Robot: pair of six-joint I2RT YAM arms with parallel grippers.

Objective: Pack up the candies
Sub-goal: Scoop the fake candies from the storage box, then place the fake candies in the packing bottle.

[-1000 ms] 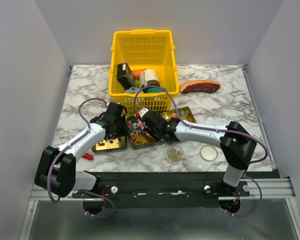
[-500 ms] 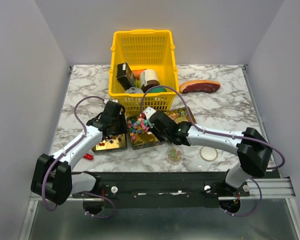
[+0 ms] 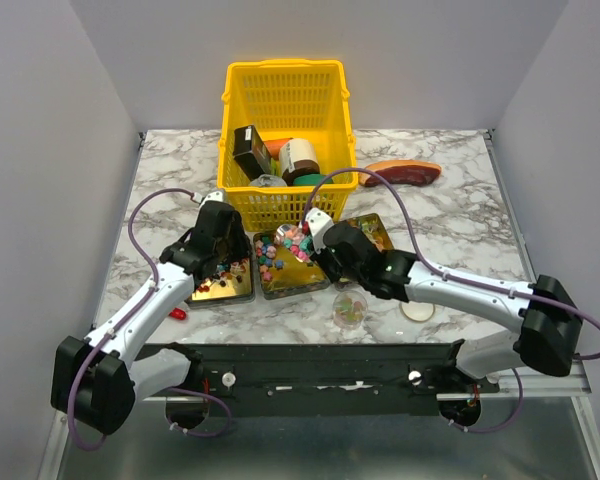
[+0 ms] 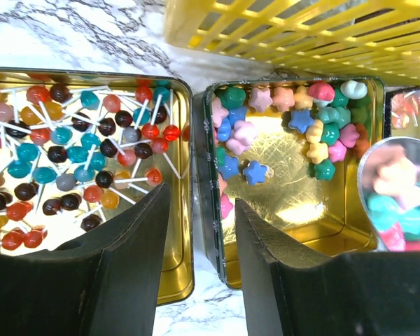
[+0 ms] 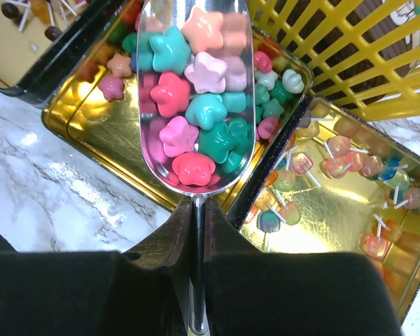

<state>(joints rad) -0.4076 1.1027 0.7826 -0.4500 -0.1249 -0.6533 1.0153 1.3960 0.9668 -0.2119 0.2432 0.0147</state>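
Your right tool [image 5: 194, 210] clamps the scoop [image 5: 144, 84] by its handle. It is heaped with star candies [image 5: 171, 94] above the middle tin [image 5: 91, 133] at the middle of the desk [image 3: 460, 215]. Your left tool [image 4: 199, 210] is half-spread and empty over the tins. This looks like the scooping step. Next, probably carry the scoop level to the clear cup [image 3: 349, 309] by the near edge and tip slowly.

White-shelled left arm [image 3: 145, 303] and right arm [image 3: 470, 290], bulky black joint housings, thin purple cables [image 3: 131, 230] looping alongside, left gripper [image 4: 201, 199] matte black, flat-sided fingers [image 4: 119, 273]
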